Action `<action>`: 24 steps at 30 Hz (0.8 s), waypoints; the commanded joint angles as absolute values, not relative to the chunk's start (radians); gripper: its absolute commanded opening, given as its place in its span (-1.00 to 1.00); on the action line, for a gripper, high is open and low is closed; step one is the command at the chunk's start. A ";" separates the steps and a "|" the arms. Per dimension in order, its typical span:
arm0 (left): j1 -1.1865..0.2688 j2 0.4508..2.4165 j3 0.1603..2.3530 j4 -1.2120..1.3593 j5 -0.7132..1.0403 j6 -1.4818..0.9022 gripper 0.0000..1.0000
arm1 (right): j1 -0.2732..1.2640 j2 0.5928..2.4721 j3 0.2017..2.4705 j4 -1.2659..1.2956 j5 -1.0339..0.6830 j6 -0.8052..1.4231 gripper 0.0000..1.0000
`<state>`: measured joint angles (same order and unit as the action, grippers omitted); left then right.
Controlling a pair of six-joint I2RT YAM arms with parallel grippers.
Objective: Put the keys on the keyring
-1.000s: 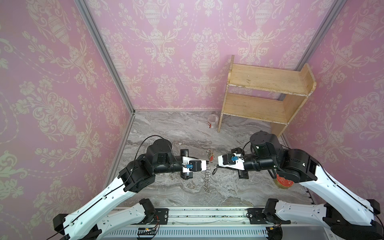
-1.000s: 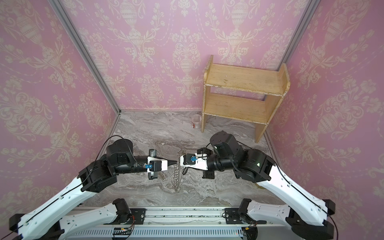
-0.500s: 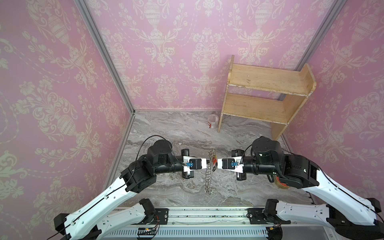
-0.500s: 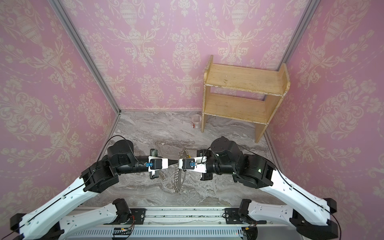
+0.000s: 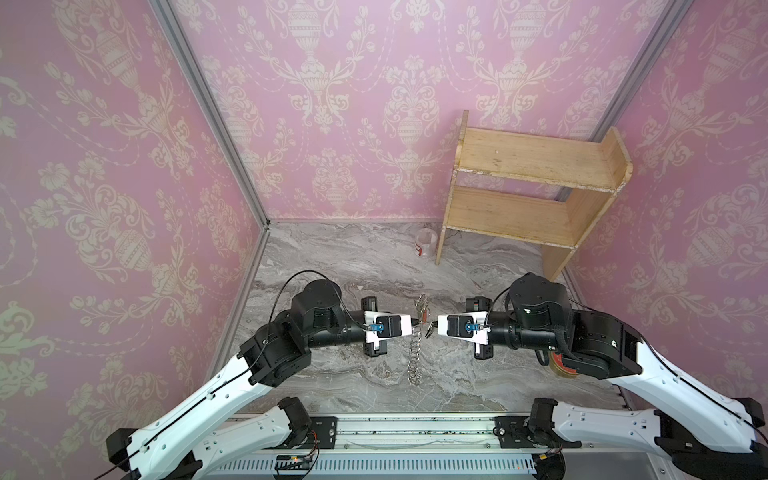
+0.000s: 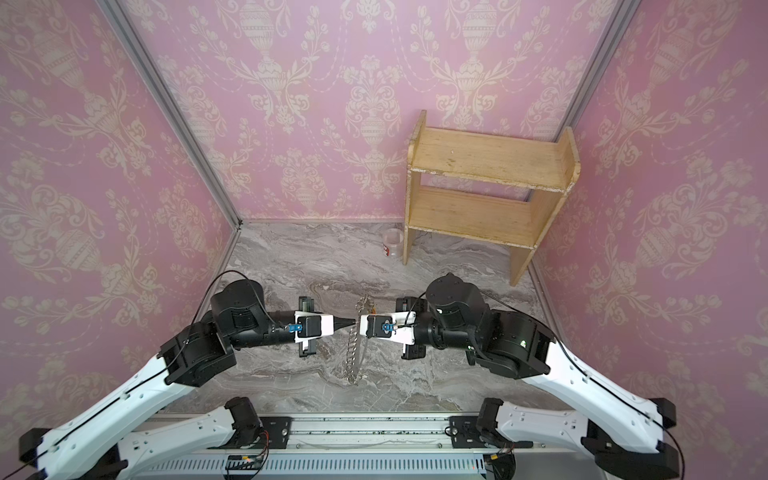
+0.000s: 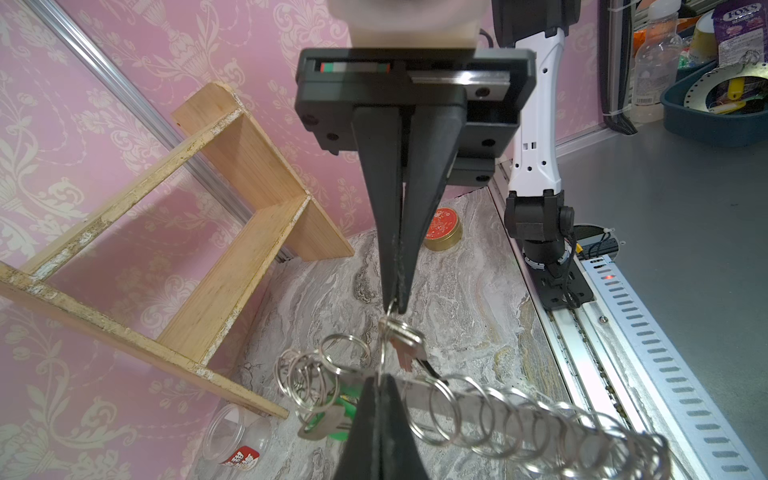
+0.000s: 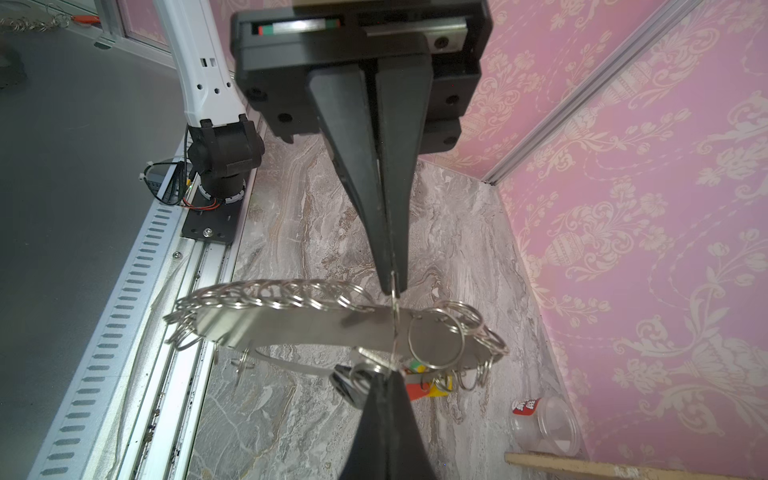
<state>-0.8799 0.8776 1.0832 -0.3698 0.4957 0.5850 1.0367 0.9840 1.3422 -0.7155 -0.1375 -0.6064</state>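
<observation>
First, nearest the rail: both arms reach in and meet tip to tip over the middle of the grey marble-patterned table (image 5: 353,266). We note the left gripper (image 5: 417,324) with its black tapered fingers (image 7: 365,424) pressed together on one thin wire loop of the small silvery metal keyring (image 5: 413,357). The right gripper (image 5: 433,327) faces it, its fingers (image 8: 374,428) clamped on the same loop, the two tips just apart.

The long linked chain (image 7: 498,415) and flat grey strap (image 8: 291,328) hang off that loop, raised above the table. Whether the chain's end touches the marble we cannot tell.

The small metal keys (image 7: 324,426) cluster at the pinch: green tag, red and yellow tags, and a black oval fob (image 8: 343,380).

A round red-lidded gold tin (image 7: 441,230) sits by the right arm. A clear plastic cup (image 5: 424,243) stands upright just beside the foot of the pale two-tier wooden shelf (image 5: 528,195). The shelf stands against the pink patterned wall (image 5: 332,104).
</observation>
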 commanded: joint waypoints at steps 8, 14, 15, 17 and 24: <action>-0.879 0.870 1.094 -0.345 0.527 0.569 -1.00 | 1.043 0.982 1.342 -0.694 -0.150 -0.611 -1.00; -0.879 0.865 1.094 -0.350 0.522 0.572 -1.00 | 1.042 0.988 1.348 -0.699 -0.158 -0.616 -1.00; -0.880 0.862 1.093 -0.351 0.519 0.572 -1.00 | 1.042 0.987 1.347 -0.701 -0.157 -0.617 -1.00; -0.879 0.859 1.091 -0.351 0.516 0.572 -1.00 | 1.042 0.984 1.346 -0.701 -0.157 -0.617 -1.00; -0.879 0.857 1.090 -0.349 0.507 0.572 -1.00 | 1.042 0.974 1.342 -0.712 -0.145 -0.617 -1.00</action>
